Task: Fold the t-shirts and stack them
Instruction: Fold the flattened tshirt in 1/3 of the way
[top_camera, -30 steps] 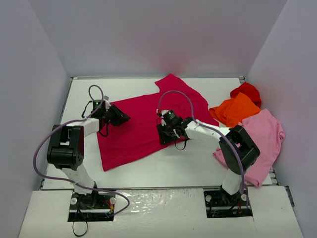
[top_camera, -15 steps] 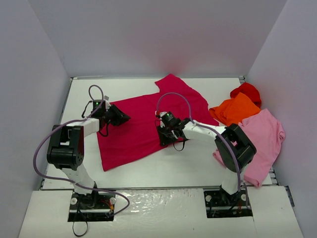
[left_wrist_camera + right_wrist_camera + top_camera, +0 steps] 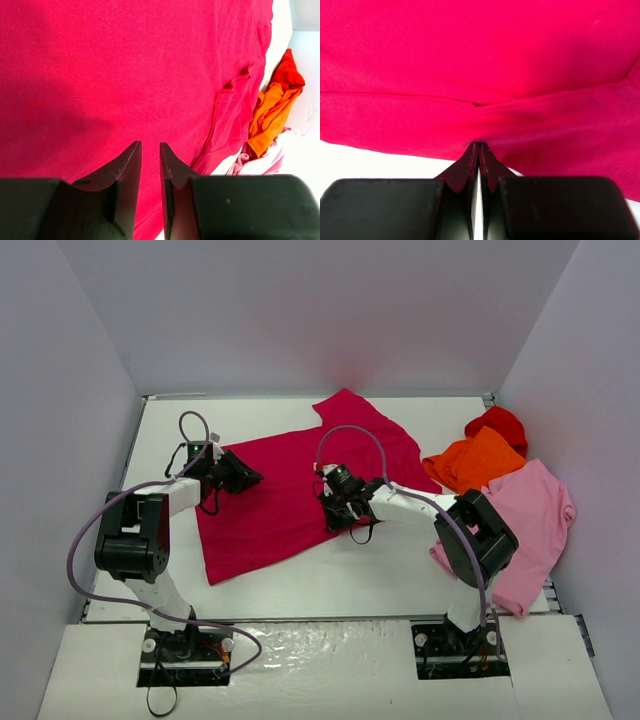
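Right wrist view, and the right gripper has just snapped closed. A second ago the jaws were part open; now they meet on the near hem of the crimson shirt, and the cloth puckers at the tips. That reads as a pinch taken, so the first fold looks ready to start.

From above, the crimson shirt lies spread at the middle of the table, with the right gripper at its 5 o'clock edge. The left gripper sits at the 9 o'clock edge, its jaws a thin slit apart; whether it has hold of cloth I cannot tell.

The count is four shirts: one crimson, plus one orange shirt, one red shirt and one pink shirt, heaped unfolded out at 3 o'clock. Nothing is stacked yet.
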You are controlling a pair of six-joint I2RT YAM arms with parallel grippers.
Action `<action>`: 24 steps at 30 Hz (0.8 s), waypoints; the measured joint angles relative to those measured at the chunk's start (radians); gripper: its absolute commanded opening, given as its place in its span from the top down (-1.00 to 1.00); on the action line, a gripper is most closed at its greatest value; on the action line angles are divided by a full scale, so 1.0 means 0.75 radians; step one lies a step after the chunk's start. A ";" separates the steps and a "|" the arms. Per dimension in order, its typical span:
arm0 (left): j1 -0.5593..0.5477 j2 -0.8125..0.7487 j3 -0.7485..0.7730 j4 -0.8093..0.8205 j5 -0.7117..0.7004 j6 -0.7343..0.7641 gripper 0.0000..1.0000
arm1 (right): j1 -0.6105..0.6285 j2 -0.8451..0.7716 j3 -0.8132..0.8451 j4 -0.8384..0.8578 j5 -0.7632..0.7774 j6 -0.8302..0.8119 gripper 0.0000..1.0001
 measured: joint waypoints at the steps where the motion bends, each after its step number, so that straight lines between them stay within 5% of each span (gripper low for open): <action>1: 0.000 0.000 0.000 0.000 0.000 0.000 0.64 | 0.000 -0.003 0.000 0.000 0.006 0.000 0.95; 4: 0.000 -0.001 0.000 0.000 0.000 0.001 0.65 | 0.000 -0.011 0.001 -0.002 0.013 -0.001 0.46; 7: 0.000 -0.001 0.000 -0.001 -0.001 0.001 0.65 | -0.001 -0.011 0.007 -0.010 -0.005 0.004 0.19; 24: -0.009 -0.005 0.000 -0.017 -0.002 0.015 0.76 | 0.002 0.008 0.008 0.034 -0.048 0.111 0.18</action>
